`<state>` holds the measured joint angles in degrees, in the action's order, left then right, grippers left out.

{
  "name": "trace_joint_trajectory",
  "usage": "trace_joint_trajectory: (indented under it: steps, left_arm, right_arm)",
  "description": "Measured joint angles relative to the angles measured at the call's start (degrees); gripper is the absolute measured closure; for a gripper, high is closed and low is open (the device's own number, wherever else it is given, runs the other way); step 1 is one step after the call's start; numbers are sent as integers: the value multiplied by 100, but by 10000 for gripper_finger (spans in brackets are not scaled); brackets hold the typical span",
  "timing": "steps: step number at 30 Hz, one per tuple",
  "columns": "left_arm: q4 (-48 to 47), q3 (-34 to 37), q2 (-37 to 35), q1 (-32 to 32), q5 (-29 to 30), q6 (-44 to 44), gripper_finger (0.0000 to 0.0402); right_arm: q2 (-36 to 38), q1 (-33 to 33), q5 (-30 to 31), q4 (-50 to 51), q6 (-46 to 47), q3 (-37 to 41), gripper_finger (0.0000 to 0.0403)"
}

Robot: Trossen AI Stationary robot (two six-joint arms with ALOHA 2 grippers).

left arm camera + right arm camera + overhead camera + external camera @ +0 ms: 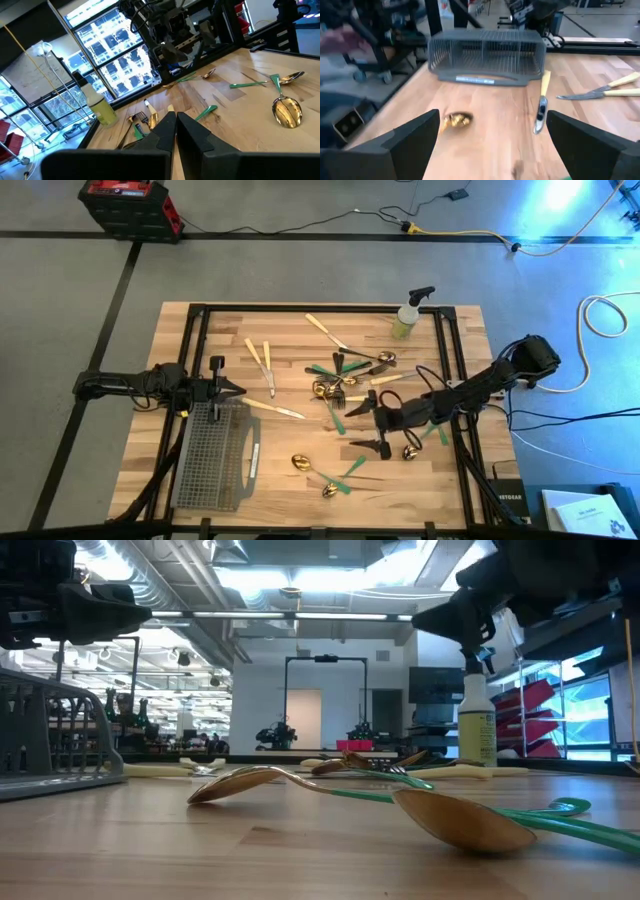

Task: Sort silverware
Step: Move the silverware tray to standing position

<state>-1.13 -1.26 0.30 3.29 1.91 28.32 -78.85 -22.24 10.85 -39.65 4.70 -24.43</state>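
Observation:
The silverware lies scattered flat on the wooden table (290, 435). There are cream-handled knives (262, 364), green-handled pieces (335, 370) and gold spoons (300, 463). My right gripper (362, 427) hangs open above the table's middle right with nothing between its fingers. In the right wrist view (502, 145) it faces a cream-handled knife (542, 107) and a gold spoon head (456, 120). My left gripper (228, 388) is shut at the left, held level above the far end of the grey mesh caddy (215, 455). It touches nothing and is also seen in its own wrist view (175, 131).
A yellow-green spray bottle (408, 318) stands at the far right of the table. A black frame (200, 320) runs along the far edge and both sides. Two gold spoons (440, 815) lie close to the near edge.

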Motion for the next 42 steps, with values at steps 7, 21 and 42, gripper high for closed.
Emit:
trace_joint_trajectory:
  steps: [7, 21, 42]
  left_arm:
    - [0, 0, 2, -2, 0, 0, 402]
    - [0, 0, 0, 4, -65, -112, 402]
    - [4017, 7, 2, 9, -1679, -2689, 402]
  right_arm:
    - [0, 1, 2, 190, -374, 0, 52]
    - [0, 2, 55, 189, -655, 0, 52]
    - [0, 13, 65, 187, -657, 2, 52]
